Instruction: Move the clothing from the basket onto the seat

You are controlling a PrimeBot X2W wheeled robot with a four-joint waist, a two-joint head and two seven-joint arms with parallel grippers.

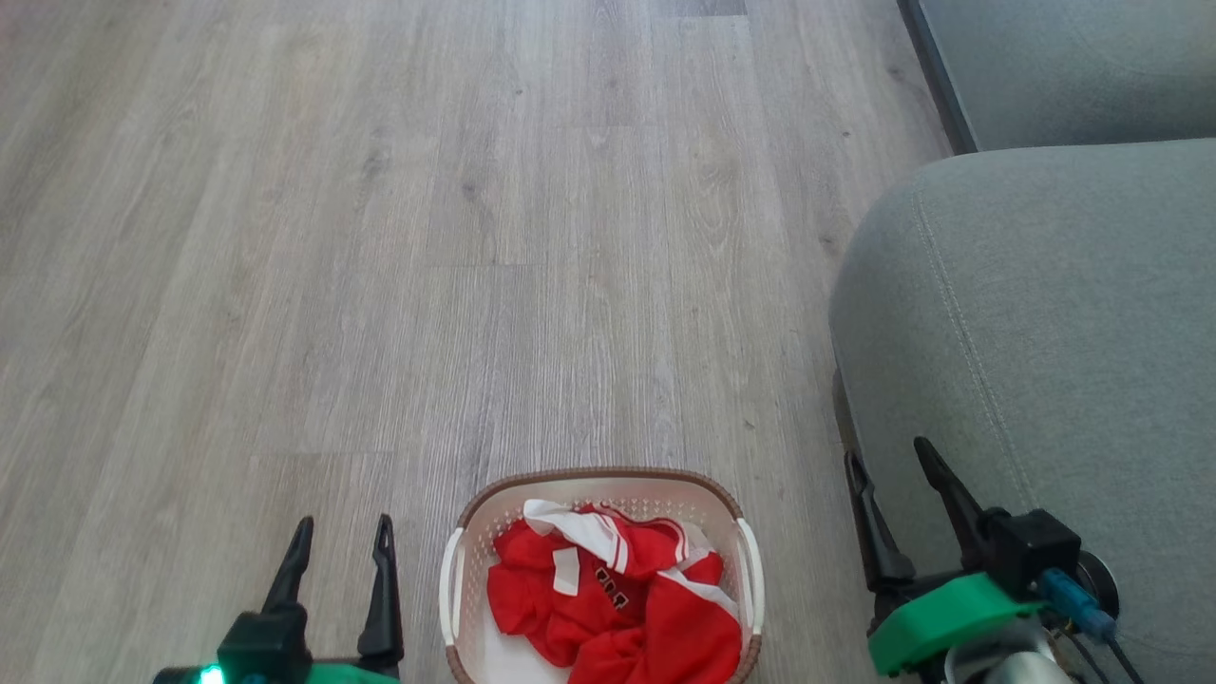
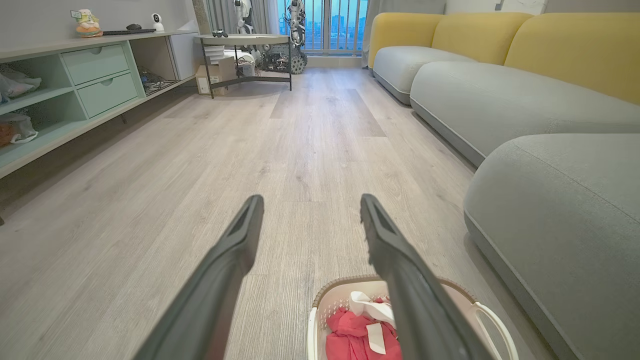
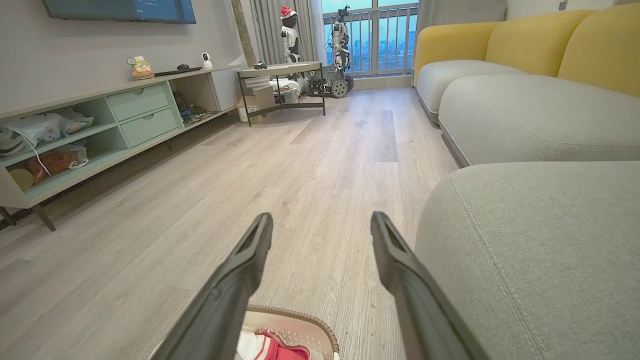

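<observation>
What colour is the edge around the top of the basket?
Brown, with a woven look. The rim of the basket shows best in the head view.

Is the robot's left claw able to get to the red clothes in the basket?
Probably yes. The left claw is open and sits just beside the basket, which has no lid, and the red clothes lie heaped inside with nothing covering them.
</observation>
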